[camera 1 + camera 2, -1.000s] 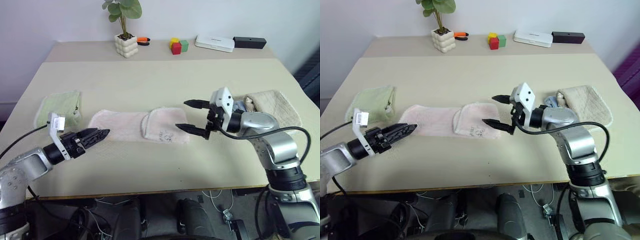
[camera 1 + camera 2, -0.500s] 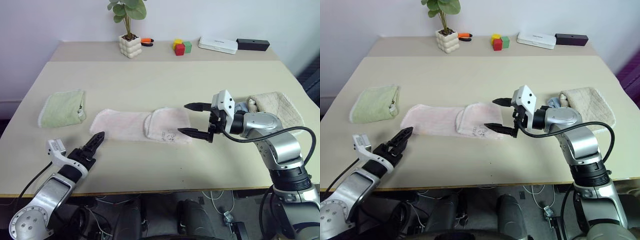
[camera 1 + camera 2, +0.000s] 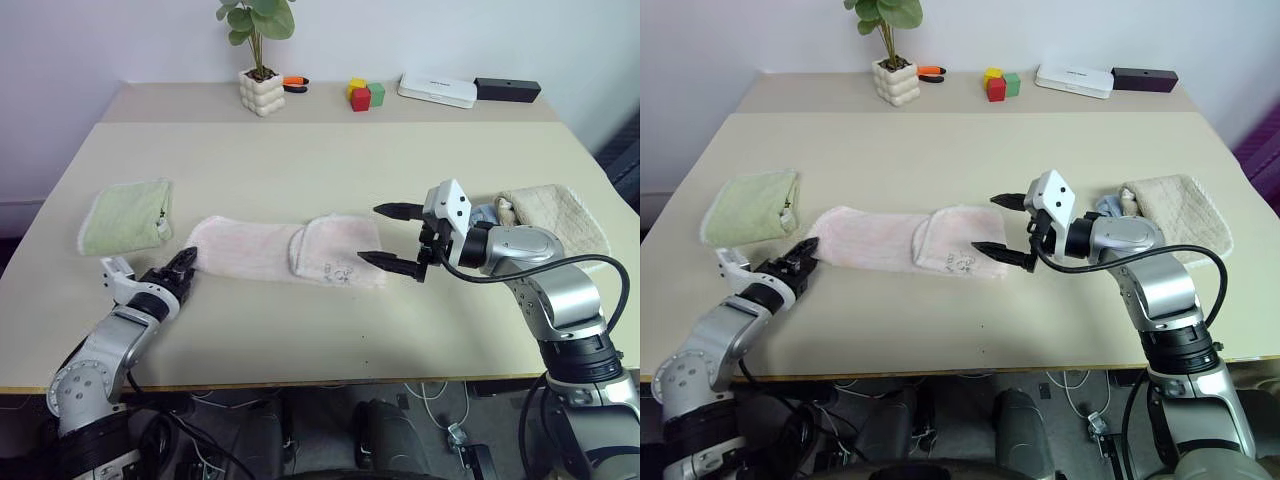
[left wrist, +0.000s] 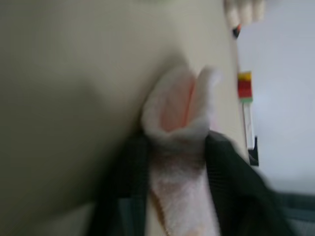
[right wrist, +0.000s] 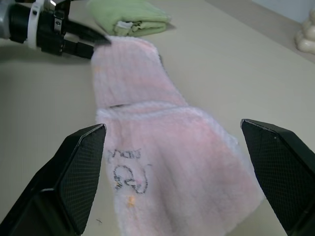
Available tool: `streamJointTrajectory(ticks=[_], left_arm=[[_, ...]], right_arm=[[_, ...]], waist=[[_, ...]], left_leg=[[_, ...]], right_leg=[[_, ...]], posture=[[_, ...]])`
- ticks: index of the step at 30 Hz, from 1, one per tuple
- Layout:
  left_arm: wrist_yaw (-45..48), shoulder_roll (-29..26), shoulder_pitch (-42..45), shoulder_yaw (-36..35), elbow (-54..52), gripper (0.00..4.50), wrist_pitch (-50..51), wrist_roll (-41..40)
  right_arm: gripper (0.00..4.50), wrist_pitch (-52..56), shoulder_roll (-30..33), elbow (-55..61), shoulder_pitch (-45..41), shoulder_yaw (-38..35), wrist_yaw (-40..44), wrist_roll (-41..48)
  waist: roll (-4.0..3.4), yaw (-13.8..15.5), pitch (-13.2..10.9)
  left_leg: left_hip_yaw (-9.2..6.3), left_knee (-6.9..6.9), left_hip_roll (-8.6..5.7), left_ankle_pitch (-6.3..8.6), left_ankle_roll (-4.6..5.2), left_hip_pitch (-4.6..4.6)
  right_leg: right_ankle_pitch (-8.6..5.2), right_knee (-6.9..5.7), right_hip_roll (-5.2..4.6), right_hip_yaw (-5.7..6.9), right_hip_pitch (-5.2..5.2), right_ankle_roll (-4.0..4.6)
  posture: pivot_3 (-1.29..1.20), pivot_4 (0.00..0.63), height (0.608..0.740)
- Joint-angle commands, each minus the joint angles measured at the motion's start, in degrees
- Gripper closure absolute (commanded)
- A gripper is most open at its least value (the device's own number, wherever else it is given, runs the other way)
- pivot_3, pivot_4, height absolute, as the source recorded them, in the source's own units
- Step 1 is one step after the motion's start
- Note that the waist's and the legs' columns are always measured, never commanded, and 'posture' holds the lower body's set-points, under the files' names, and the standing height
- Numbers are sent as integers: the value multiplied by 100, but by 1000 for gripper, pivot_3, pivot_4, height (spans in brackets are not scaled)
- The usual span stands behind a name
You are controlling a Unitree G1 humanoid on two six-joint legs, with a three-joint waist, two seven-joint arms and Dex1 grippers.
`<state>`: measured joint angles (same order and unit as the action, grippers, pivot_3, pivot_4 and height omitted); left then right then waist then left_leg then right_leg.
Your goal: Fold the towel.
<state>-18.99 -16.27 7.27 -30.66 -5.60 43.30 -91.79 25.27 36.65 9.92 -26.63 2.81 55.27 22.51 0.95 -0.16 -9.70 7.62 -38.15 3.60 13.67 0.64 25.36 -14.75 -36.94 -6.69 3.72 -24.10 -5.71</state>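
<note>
**Fingers pinch pink towel's end on the tabletop**

Fingers of the left gripper [image 4: 174,162] are clamped on the near-left end of the towel [image 3: 285,250], the pale pink terry bunched up between the two black pads in the left wrist view. That gripper sits low at the tabletop [image 3: 330,160], right at the towel's left edge. The towel lies stretched sideways across the middle of the tabletop, its right portion folded over on itself so that a small dark cartoon print [image 5: 130,172] faces up near the front corner.

At the towel's right end the right gripper [image 3: 392,236] hangs just above the cloth, its two black fingers [image 5: 81,169] spread wide apart, one over the far edge and one over the near edge, holding nothing. In the right wrist view the fingers frame the folded pink section, with the left gripper visible beyond at the towel's other end.

A light green folded towel [image 3: 125,214] lies just left of the pink one, close to the left gripper but apart from the pink cloth. A beige towel [image 3: 555,218] rests at the right side of the tabletop, behind the right arm. Along the back ledge stand a potted plant in a white bumpy pot [image 3: 256,88], an orange and black object [image 3: 294,82], coloured blocks [image 3: 364,94], a flat white box [image 3: 437,89] and a black box [image 3: 507,89].
</note>
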Motion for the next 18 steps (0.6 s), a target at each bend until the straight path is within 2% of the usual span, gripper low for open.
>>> streamJointTrajectory(ticks=[1, 5, 10, 15, 18], left_arm=[[249, -146, 132, 153, -204, 4465, 41, 47], [776, -263, 223, 340, -685, 4465, 106, -49], [1948, -705, 674, 1349, -1528, 4465, 428, 652], [2925, -594, 1534, 2301, -1201, 4465, 368, 1557], [3577, -151, 2345, 3146, -372, 4465, 334, 2354]], right_arm=[[0, -153, 185, 162, 88, -288, -71, -55], [0, -157, 455, 219, 369, -555, 109, 107], [0, -221, 917, 247, 949, -1325, 488, 515], [0, 146, 1045, 362, 1052, -1458, 487, 745], [0, 179, 979, 367, 931, -1552, 203, 740]], waist=[[0, 28, 0], [4, 72, -2], [5, 103, -4], [2, 66, -2], [1, 106, -4]], left_leg=[[0, 0, 0, 0, 0, -1], [2, 0, 0, 1, 1, 4], [2, 1, -2, 1, 1, 6], [2, 3, 3, 3, 4, -2], [5, 6, 4, 2, 4, 0]], right_leg=[[0, 0, 0, 1, 0, 0], [0, 7, 1, 0, -1, 0], [-1, 25, 2, 6, 5, 2], [5, 59, 17, 6, 27, 5], [5, 64, 24, 7, 28, 3]], posture=[[0, 150, 735], [0, 150, 735], [0, 150, 735], [0, 150, 735], [0, 150, 735]])
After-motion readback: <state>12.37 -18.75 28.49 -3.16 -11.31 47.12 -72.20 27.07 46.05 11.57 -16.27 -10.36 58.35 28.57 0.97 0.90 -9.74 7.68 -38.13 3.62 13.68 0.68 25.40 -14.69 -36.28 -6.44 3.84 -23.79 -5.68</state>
